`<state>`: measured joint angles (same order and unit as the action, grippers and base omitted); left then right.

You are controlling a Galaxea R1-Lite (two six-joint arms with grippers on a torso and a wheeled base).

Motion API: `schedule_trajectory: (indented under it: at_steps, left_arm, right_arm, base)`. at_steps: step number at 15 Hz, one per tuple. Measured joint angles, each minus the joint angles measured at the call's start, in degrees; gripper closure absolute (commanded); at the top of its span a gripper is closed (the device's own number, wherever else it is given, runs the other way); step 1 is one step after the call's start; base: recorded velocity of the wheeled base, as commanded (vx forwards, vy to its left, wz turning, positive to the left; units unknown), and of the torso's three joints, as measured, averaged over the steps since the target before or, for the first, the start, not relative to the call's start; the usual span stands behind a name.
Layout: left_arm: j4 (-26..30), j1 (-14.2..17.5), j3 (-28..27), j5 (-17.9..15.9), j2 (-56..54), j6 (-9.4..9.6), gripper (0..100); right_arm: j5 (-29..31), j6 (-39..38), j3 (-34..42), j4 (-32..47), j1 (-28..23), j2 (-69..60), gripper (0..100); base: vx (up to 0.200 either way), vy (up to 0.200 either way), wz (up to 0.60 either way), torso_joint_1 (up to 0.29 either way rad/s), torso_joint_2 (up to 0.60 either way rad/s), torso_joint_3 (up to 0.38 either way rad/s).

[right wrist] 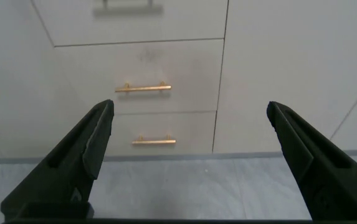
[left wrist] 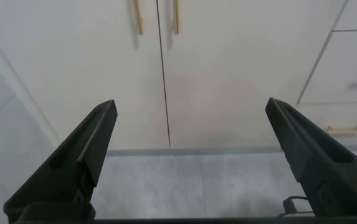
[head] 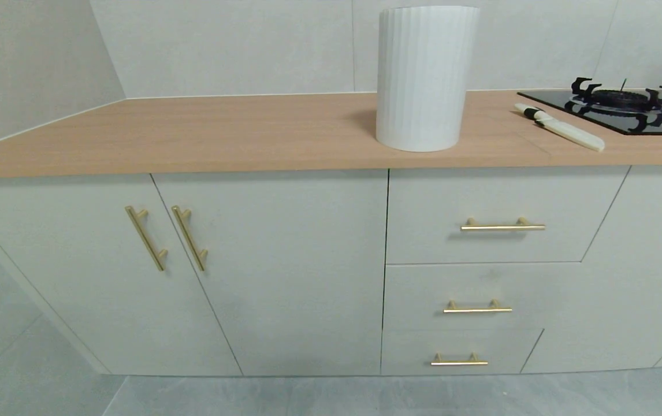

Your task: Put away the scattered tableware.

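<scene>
Left gripper (left wrist: 189, 104), right gripper (right wrist: 189, 106): spread wide, empty | white ribbed canister (head: 421, 81): upright on bench (head: 221, 130), inside hidden | knife (head: 559, 127): beside hob (head: 625, 107), hob cut off

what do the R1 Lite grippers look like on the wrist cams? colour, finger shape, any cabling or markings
The left gripper and the right gripper look the same: matte black, with two long wedge-shaped fingers that taper to narrow tips. The inner faces are flat and the outer sides have a shallow recess. No markings are visible. What looks like a thin dark cable loop sits near one finger base on the left.
</scene>
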<state>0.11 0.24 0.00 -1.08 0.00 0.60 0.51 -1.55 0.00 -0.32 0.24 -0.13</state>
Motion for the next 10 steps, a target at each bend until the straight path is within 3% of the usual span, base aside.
schedule_trajectory:
  at_steps: [10]
  left_arm:
    - [0.0,0.0,0.0,0.0,0.0,0.02,0]
  right_arm:
    - [-0.1,0.0,0.0,0.0,0.0,0.0,0]
  base:
    - [0.2,0.0,0.0,0.002,0.0,0.002]
